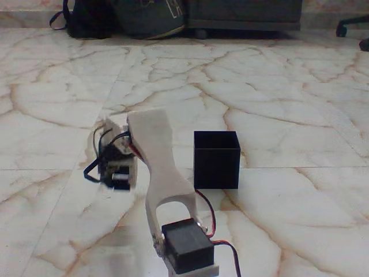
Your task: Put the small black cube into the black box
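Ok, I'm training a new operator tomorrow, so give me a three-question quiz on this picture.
1. True or false: the square matte black box stands upright on the marble floor.
2. In the fixed view, the box lies on which side of the white plastic arm: A left, B right?
3. Can you tell whether the gripper holds the small black cube?

Key: 1 true. 2 B. 3 No: the gripper end is blurred, and a small dark block at it cannot be made out.
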`<control>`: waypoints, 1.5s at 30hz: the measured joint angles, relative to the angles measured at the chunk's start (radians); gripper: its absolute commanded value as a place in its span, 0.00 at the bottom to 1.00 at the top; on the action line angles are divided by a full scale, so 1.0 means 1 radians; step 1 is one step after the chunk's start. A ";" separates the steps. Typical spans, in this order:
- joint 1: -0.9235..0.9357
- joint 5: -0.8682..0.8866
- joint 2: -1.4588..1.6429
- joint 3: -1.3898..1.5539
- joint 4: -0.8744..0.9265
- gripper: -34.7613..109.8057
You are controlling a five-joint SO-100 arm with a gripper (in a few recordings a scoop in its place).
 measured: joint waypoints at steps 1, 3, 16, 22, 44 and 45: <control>0.018 -0.012 0.003 -0.018 0.000 0.24; 0.098 -0.121 0.005 -0.140 0.000 0.24; 0.391 -0.555 -0.268 -0.402 -0.522 0.24; 0.497 -0.657 -0.327 -0.456 -0.620 0.24; 0.485 -0.365 -0.380 -0.463 -0.844 0.28; 0.485 -0.365 -0.380 -0.463 -0.844 0.28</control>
